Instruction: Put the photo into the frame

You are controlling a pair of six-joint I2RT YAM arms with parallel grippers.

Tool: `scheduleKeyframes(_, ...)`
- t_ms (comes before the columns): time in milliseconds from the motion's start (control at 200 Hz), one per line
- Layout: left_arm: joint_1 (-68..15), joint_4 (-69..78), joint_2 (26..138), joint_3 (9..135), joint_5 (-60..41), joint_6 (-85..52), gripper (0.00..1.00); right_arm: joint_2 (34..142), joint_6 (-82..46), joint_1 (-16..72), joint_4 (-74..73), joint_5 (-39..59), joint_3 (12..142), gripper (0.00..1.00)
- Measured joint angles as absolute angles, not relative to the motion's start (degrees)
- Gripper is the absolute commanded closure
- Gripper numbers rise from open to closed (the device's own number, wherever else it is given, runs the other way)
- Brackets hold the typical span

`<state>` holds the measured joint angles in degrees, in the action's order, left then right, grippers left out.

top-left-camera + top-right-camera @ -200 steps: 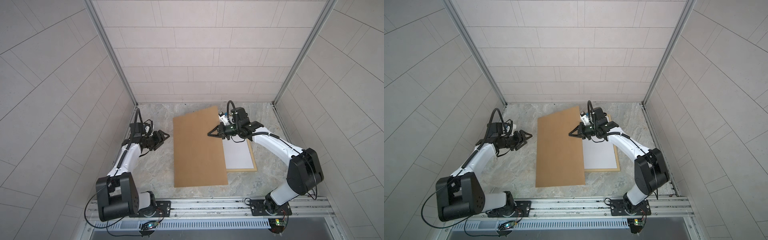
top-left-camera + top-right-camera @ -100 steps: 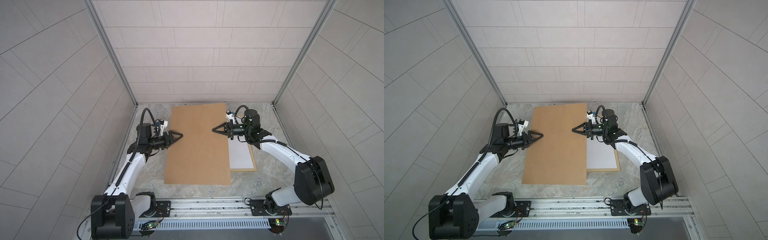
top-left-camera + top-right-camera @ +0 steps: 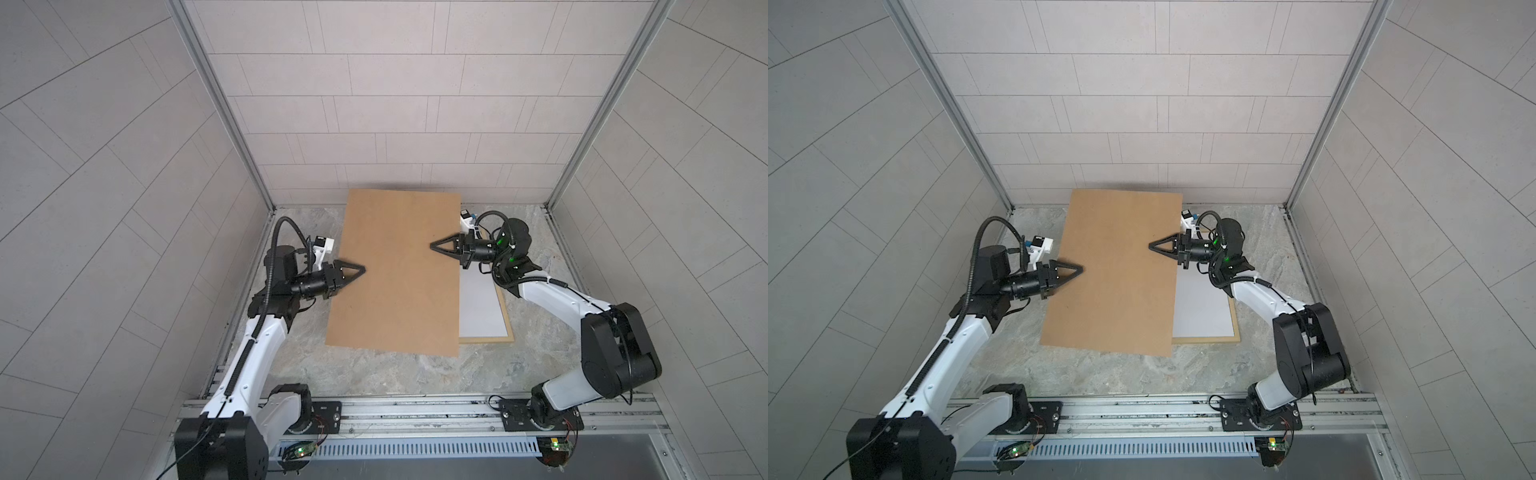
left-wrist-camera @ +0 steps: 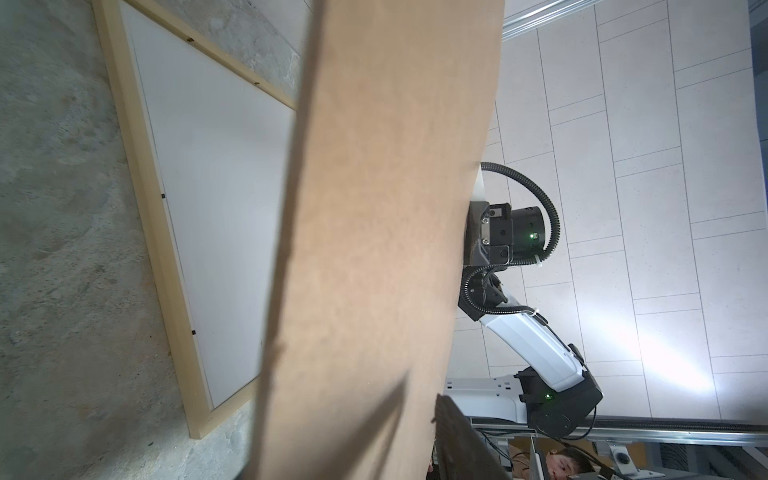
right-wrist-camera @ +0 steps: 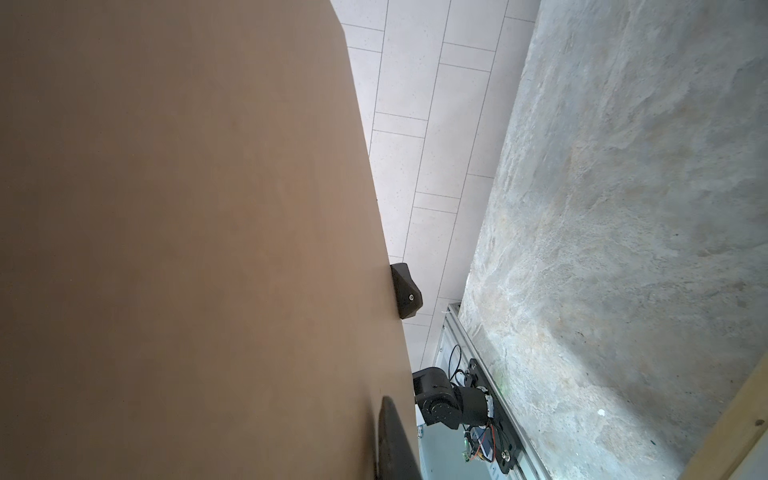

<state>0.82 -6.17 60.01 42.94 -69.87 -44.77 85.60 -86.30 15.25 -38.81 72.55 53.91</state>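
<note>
While one brown board (image 3: 395, 270) is held up above the table (image 3: 374, 374), it covers most of the one frame (image 3: 486, 340) and of the one photo (image 3: 478, 307). The photo lies white side up inside the frame, on the right part of the table. Only their right and near parts show in both top views. Of the two grippers, the right gripper (image 3: 432, 245) is clamped on the board's right edge. The left gripper (image 3: 362, 270) reaches over the left edge; whether it pinches the board, I cannot tell.
</note>
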Motion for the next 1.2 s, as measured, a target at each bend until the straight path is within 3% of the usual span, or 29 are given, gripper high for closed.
scheduleKeyframes(180,0.3,-6.4,61.9,43.0,-70.8,-44.6,0.39,81.8,-70.2,15.6,-15.4,70.8,55.9,1.0)
scheduleKeyframes(270,0.1,-8.3,61.3,43.5,-70.7,-42.7,0.39,79.5,-58.0,16.0,1.5,70.1,59.7,1.0)
scheduleKeyframes(450,-1.4,-10.1,61.1,44.8,-70.9,-40.2,0.58,73.9,-46.2,14.8,15.8,70.3,62.2,1.0)
scheduleKeyframes(525,-2.7,-10.3,60.8,44.9,-71.0,-39.8,0.61,73.4,-44.3,13.9,18.3,71.0,62.3,1.0)
scheduleKeyframes(721,-5.3,-11.0,59.5,44.9,-70.7,-38.7,0.74,73.5,-45.1,12.3,18.9,74.1,61.5,1.0)
scheduleKeyframes(891,-5.9,-9.1,56.9,44.9,-71.9,-40.8,0.95,73.6,-45.7,11.2,18.4,76.1,60.1,1.0)
scheduleKeyframes(956,-6.0,-7.6,56.4,44.9,-71.9,-43.4,0.98,73.6,-46.2,11.1,17.3,77.0,59.7,1.0)
scheduleKeyframes(1201,-7.4,10.6,56.2,43.0,-73.5,-58.1,1.0,73.6,-48.0,10.5,15.4,75.0,59.0,0.55)
